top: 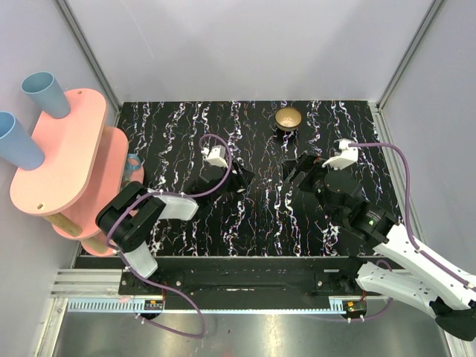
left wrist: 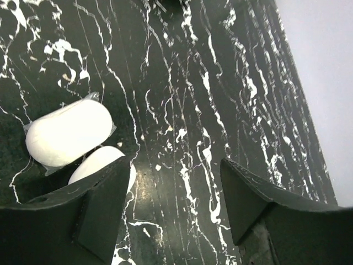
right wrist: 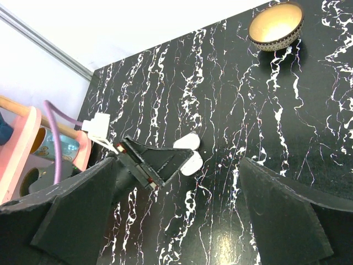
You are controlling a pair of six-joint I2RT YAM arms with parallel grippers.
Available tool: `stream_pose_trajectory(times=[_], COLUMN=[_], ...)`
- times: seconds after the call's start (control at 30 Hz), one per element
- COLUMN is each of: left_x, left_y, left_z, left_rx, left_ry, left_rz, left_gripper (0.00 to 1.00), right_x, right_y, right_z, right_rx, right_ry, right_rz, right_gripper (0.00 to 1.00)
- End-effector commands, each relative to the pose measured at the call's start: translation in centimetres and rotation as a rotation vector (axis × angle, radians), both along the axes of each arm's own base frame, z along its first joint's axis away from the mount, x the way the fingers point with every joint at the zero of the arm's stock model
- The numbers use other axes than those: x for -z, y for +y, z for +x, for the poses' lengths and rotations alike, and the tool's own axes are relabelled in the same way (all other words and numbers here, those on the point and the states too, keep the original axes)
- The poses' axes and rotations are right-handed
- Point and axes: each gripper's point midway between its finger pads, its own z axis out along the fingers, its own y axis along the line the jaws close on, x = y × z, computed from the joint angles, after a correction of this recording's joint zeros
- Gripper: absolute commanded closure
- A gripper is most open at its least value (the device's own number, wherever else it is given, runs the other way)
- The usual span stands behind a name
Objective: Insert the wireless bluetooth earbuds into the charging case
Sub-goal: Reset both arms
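Both pincers were open near the small white rounded plastic charging case (left wrist: 69, 134).
The case showed two smooth glossy lobes, touching, on the black white-veined tabletop (left wrist: 220, 83), well apart from the gold round dish (right wrist: 276, 25), toward the left arm's side. The left gripper (left wrist: 176, 204) stood just beside it, and the right gripper (right wrist: 185, 221) held nothing.
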Motion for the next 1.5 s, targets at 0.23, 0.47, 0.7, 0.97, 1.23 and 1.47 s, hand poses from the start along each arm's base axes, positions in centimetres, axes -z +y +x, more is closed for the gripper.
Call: stream_pose_trajectory(times=[0.23, 0.47, 0.7, 0.97, 1.23, 1.47], left_x=[1.9, 3.1, -1.4, -8.6, -12.1, -11.3], left_y=[-1.9, -1.5, -1.3, 2.5, 8.0, 12.6], left_z=[0.6, 0.8, 0.3, -0.9, -1.8, -2.0], left_rx=[0.101, 0.110, 0.071, -0.034, -0.202, -0.364], left_ry=[0.051, 0.068, -0.094, -0.283, -0.312, -0.303], left_rz=[0.035, 0.144, 0.331, 0.296, 0.346, 0.428], left_gripper=[0.30, 0.30, 0.22, 0.01, 0.01, 0.01], right_x=[-0.9, -0.7, -0.1, 2.6, 9.1, 13.4], right_y=[-0.1, 0.0, -0.3, -2.1, -5.3, -5.8], right_z=[0.4, 0.5, 0.8, 2.4, 6.4, 7.6], right_rx=[0.018, 0.022, 0.037, 0.089, 0.077, -0.057], right_ry=[-0.028, -0.023, -0.020, 0.032, 0.279, 0.466], right_rz=[0.018, 0.017, -0.024, -0.193, -0.203, -0.092], right_gripper=[0.00, 0.00, 0.00, 0.00, 0.00, 0.00])
